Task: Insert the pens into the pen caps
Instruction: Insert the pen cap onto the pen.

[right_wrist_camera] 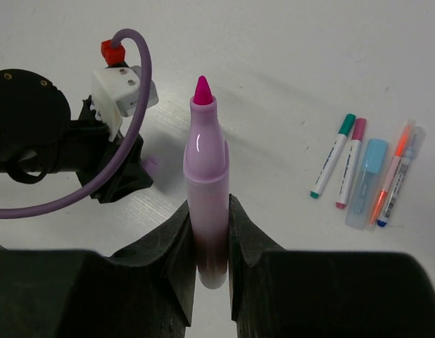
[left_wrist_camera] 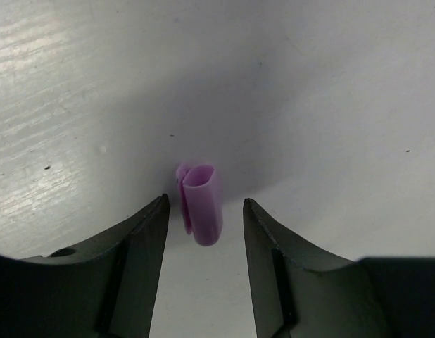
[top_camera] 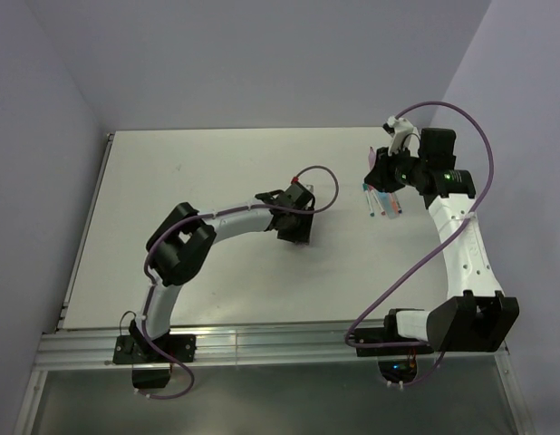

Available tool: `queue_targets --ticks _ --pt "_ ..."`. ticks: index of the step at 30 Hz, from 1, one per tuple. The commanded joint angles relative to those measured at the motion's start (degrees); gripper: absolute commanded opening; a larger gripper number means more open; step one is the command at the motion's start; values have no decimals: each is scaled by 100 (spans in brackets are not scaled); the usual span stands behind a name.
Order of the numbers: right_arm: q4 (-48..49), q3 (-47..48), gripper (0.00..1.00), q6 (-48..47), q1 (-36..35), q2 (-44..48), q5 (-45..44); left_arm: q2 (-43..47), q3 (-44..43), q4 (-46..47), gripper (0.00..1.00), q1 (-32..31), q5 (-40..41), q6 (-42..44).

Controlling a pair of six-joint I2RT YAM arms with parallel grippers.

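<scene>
My right gripper (right_wrist_camera: 209, 211) is shut on a lilac-barrelled pen (right_wrist_camera: 205, 176) with a bare magenta tip pointing away from the wrist. In the top view it (top_camera: 377, 172) hovers at the right rear of the table. My left gripper (left_wrist_camera: 205, 208) is open and low over the table, its jaws on either side of a short lilac pen cap (left_wrist_camera: 201, 203) that stands upright between the fingertips without touching them. In the top view the left gripper (top_camera: 294, 234) is at mid-table and hides the cap. The right wrist view shows the cap (right_wrist_camera: 148, 167) beside the left gripper's fingers.
Several more pens lie side by side on the white table (top_camera: 189, 181) below the right gripper: a teal-ended one (right_wrist_camera: 332, 165), a pink-ended one (right_wrist_camera: 350, 172), a light blue one (right_wrist_camera: 365, 184), an orange one (right_wrist_camera: 390, 182). They show in the top view (top_camera: 381, 204).
</scene>
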State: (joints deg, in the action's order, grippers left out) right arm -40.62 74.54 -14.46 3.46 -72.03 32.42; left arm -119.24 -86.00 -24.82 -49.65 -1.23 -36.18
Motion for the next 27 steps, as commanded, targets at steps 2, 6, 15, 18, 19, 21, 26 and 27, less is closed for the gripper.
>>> queue_targets --ticks 2,6,15,18,19,21,26,27 --pt "-25 34 0 -136 67 110 27 -275 -356 -295 49 -142 413 182" --pt "-77 174 0 -207 93 58 -70 -337 -269 -410 42 -194 650 252" --pt "-253 201 0 -346 119 -31 350 -170 -84 -392 2 -317 791 796" --pt "-332 79 0 -610 111 48 772 206 -276 -584 0 -309 906 1437" --pt "-385 69 0 -663 111 31 905 382 -303 -629 0 -326 888 1630" --pt "-490 69 0 -690 111 -30 1133 1250 -33 -499 0 -318 766 2271" --pt "-622 131 0 -357 -3 -180 2336 4103 1696 731 0 -335 1360 4736" --pt "-614 139 0 -278 -65 -206 2565 4450 1918 1107 0 -335 1711 5152"
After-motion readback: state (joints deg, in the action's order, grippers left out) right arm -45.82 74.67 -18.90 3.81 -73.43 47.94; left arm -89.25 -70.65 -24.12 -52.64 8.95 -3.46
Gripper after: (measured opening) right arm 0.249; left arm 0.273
